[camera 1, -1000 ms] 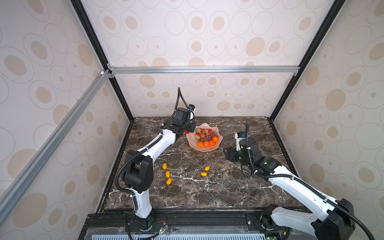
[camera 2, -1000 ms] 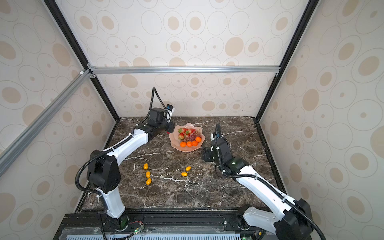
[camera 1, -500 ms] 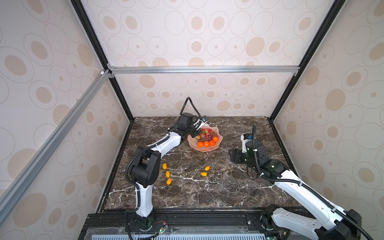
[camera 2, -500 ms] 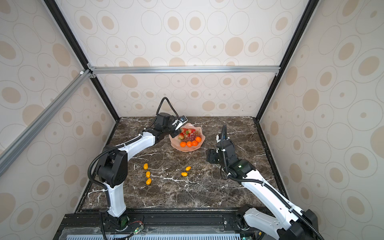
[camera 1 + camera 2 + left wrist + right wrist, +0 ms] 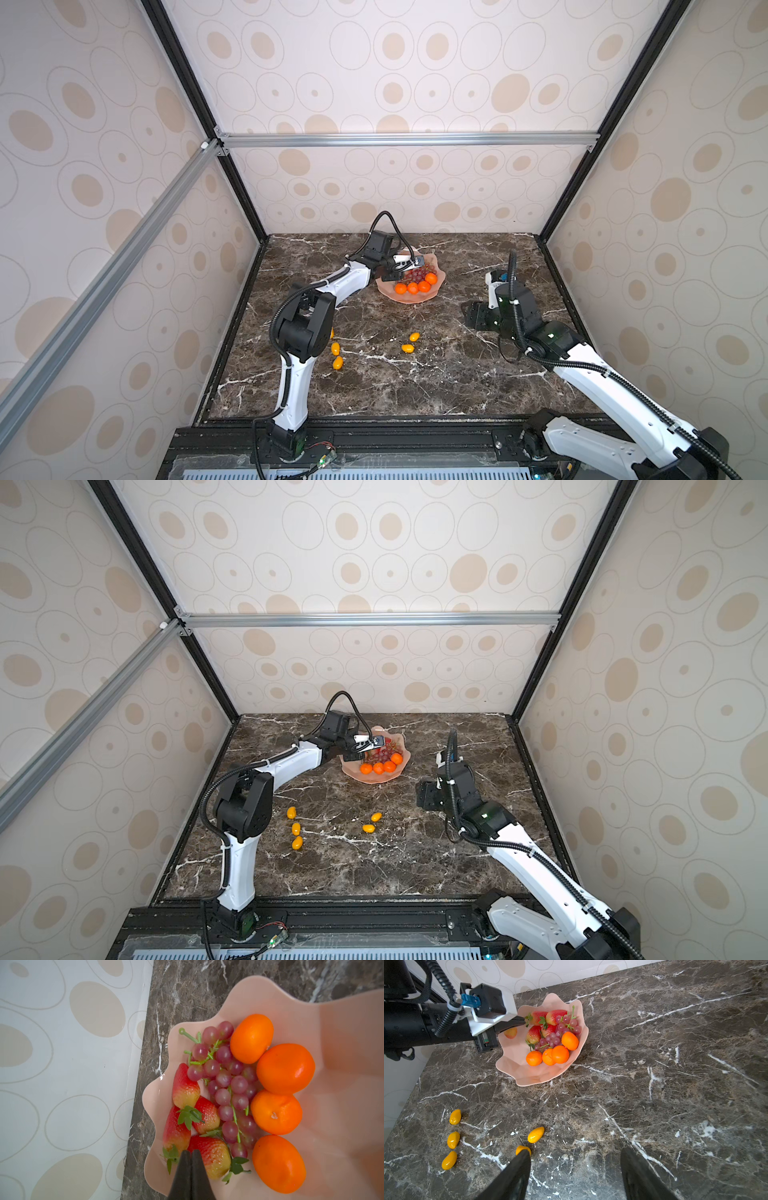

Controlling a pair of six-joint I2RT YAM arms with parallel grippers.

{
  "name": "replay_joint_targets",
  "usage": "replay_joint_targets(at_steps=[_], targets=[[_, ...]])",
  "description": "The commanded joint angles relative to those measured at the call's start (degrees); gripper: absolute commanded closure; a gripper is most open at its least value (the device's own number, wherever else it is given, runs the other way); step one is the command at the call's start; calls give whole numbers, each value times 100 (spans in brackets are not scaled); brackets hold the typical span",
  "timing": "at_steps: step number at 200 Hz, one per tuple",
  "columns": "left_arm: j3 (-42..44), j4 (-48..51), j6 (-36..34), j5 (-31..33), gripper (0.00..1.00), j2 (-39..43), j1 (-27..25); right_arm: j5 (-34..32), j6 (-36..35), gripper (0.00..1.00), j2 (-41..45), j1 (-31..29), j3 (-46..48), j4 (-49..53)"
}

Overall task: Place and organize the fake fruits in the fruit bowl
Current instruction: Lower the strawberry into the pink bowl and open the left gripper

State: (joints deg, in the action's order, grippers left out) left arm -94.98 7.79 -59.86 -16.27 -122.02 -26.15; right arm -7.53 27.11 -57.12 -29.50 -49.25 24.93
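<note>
While the left gripper point(image 5: 190, 1154) has its black jaws pressed together on a thin part of a red-yellow fruit, its tip sits just inside the wavy rim of the pale pink, glossy shallow fruit bowl point(image 5: 311, 1012), by the red plastic strawberries with green caps point(image 5: 209, 1157); whether it touches them I cannot tell. A push from there could, I judge, shove a strawberry over the low rim or slide the light bowl across the dark, white-veined marble table point(image 5: 654, 1064). Beside the strawberries in the bowl lie the dark red grape bunch point(image 5: 226, 1084) and four round orange tangerines point(image 5: 285, 1068). Five small oval yellow-orange fruits point(image 5: 535, 1134) lie on the table well apart from the bowl, on its front side. The right gripper point(image 5: 575, 1159) hangs spread and empty away from the bowl, near the two ovals closest to it; glossy and rounded, they may squirt out of a pinch. The left arm point(image 5: 345, 278) over the bowl's edge crowds any drop there
</note>
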Motion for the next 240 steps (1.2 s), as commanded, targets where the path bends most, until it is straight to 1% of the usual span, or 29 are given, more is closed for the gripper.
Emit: replay_joint_targets(at_steps=[1,19,35,70,112,166,176,207,240], targets=[[-419,378,-763,113,100,-202,-21,-41,-22,29,61,54,53,124],[-480,389,-949,164,100,-285,-21,-35,-29,29,86,87,66,125],[-502,363,-1056,80,100,-309,-21,-8,-13,29,96,113,84,148],[-678,363,-1190,-89,100,-509,-22,32,10,29,70,145,107,160],[-888,265,-1368,-130,100,-708,-20,57,-6,29,60,163,104,189],[-958,-37,-1240,-158,100,-833,-19,120,6,29,26,179,135,177],[-948,-72,-1216,-162,94,-833,-23,129,8,29,26,173,146,168],[-954,-123,-1117,-267,82,-798,-22,181,31,29,0,180,174,111],[-953,-190,-1033,-238,76,-806,-21,232,23,29,-13,182,167,110]])
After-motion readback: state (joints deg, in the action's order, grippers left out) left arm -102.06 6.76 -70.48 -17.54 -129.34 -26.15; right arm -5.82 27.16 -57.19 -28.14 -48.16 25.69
